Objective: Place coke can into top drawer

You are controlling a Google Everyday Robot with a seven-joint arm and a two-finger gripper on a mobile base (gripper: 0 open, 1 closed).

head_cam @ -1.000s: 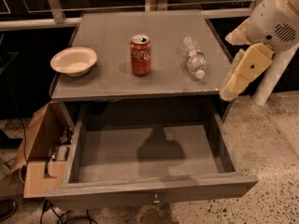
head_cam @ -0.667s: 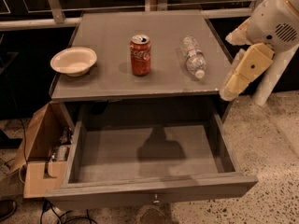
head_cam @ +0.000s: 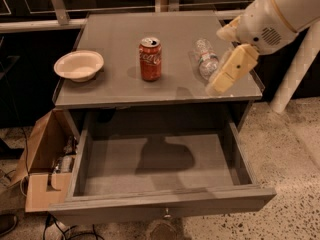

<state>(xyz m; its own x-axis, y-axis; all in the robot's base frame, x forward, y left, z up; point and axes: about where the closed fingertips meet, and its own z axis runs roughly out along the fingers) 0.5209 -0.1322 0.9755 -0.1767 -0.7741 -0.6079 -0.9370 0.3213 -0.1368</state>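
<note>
The red coke can (head_cam: 150, 59) stands upright near the middle of the grey cabinet top (head_cam: 120, 84). The top drawer (head_cam: 160, 200) below is pulled fully open and its inside is bare. My gripper (head_cam: 220, 86) hangs from the white arm at the upper right. It hovers over the right part of the cabinet top, beside the lying clear water bottle (head_cam: 205, 58) and well to the right of the can. It holds nothing.
A white bowl (head_cam: 78, 65) sits on the left of the cabinet top. An open cardboard box (head_cam: 42, 170) with small items stands on the floor left of the drawer. A white post (head_cam: 297, 69) leans at the right over speckled floor.
My arm and gripper have moved left, from beyond the cabinet's right edge to over its top near the bottle. The can, bowl and drawer have not moved.
</note>
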